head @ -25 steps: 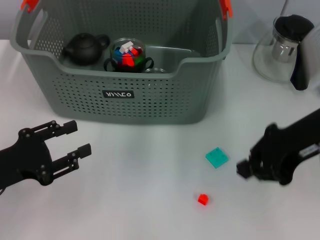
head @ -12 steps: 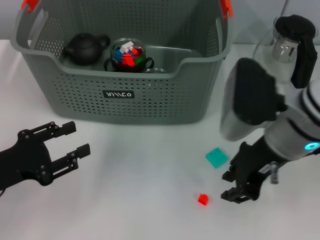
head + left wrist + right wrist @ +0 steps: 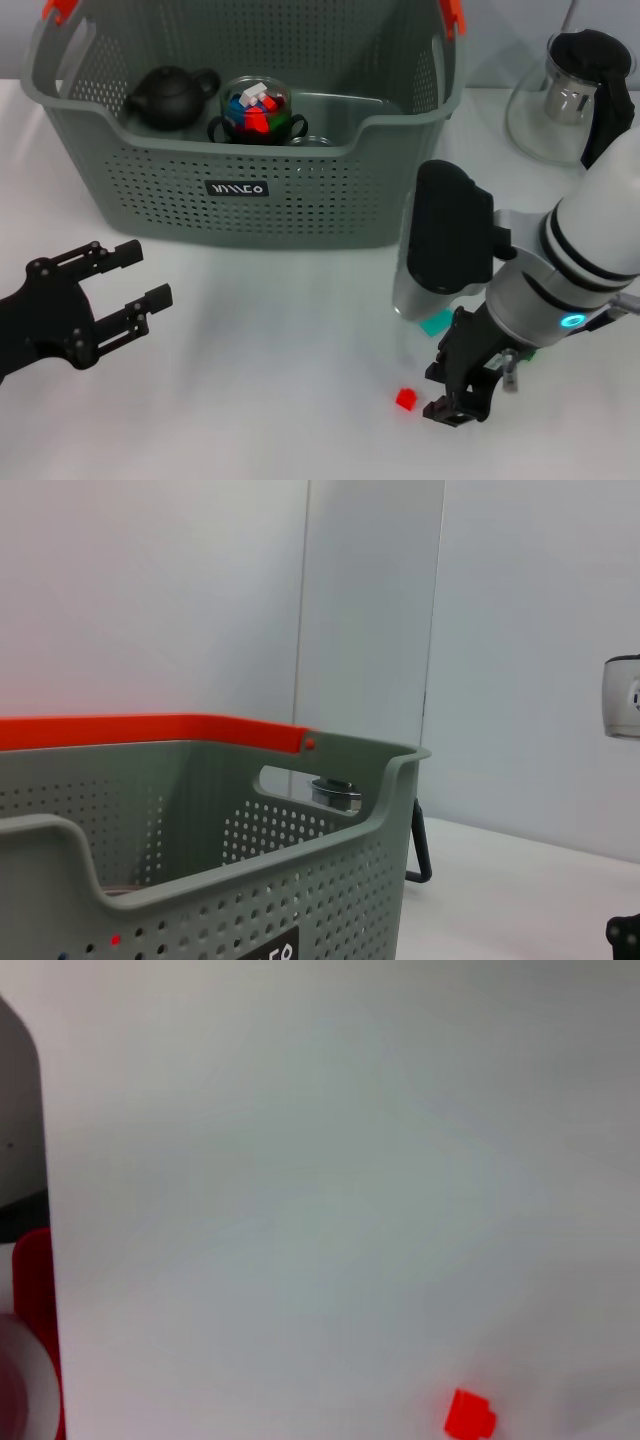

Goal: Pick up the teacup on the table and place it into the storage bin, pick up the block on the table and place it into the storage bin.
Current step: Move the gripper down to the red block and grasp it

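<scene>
Black and pointing down, the right gripper (image 3: pixel 452 398) hangs low over the table (image 3: pixel 280 340), just to the right of the little red block (image 3: pixel 405 399). Its tips stand partly open. Just behind it, the arm partly hides a flat green block (image 3: pixel 433 322). The left gripper (image 3: pixel 135 285) waits on the near left with its fingers spread wide and nothing in them.

Farther back sits the grey basket (image 3: pixel 330 215). Inside it are a black teapot (image 3: pixel 172 95) and a glass cup (image 3: pixel 257 108) full of coloured bits. So the cup step looks done, and the block step looks like the one going on now.

Next, I think the right gripper should slide a bit left, drop around the red block, squeeze it gently and lift it. The block is tiny, so the aim must be good.
</scene>
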Controlling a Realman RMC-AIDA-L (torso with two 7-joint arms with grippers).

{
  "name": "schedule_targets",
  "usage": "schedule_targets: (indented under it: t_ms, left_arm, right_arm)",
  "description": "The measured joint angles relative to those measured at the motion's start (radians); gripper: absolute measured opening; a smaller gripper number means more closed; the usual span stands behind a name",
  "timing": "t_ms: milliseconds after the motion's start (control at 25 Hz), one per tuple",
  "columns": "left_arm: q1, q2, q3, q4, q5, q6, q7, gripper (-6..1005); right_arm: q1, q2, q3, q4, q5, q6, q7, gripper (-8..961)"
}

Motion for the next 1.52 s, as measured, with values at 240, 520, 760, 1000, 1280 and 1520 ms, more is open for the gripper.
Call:
schedule_targets:
  t_ms: [240,520,760,1000,1280,1520]
  left_arm:
    - [0.0,0.001,0.0,-0.002,0.0,-0.003,0.0,614]
    - [0.002,0.001,0.0,-0.003,-0.001,-0.009,0.0,613]
    - [0.005,-0.001,0.0,-0.003,-0.001,-0.011,0.0,613]
    - [0.006,-0.001,0.0,-0.003,-0.001,-0.014,0.002,613]
    - [0.012,-0.002,-0.003,-0.003,-0.001,-0.014,0.002,613]
    - [0.013,-0.002,-0.012,-0.003,-0.001,-0.015,0.003,614]
  right_arm:
    - [0.02,0.001,-0.057,0.03,0.002,0.045,0.041,407]
    - [0.048,0.003,-0.078,0.082,0.005,0.091,0.091,404]
    - [0.057,0.004,-0.109,0.103,0.014,0.109,0.14,402]
    - [0.064,0.003,-0.118,0.123,0.037,0.136,0.162,400]
    - [0.094,0.003,-0.118,0.179,0.038,0.153,0.175,397]
    - [0.096,0.003,-0.118,0.18,0.039,0.162,0.18,395]
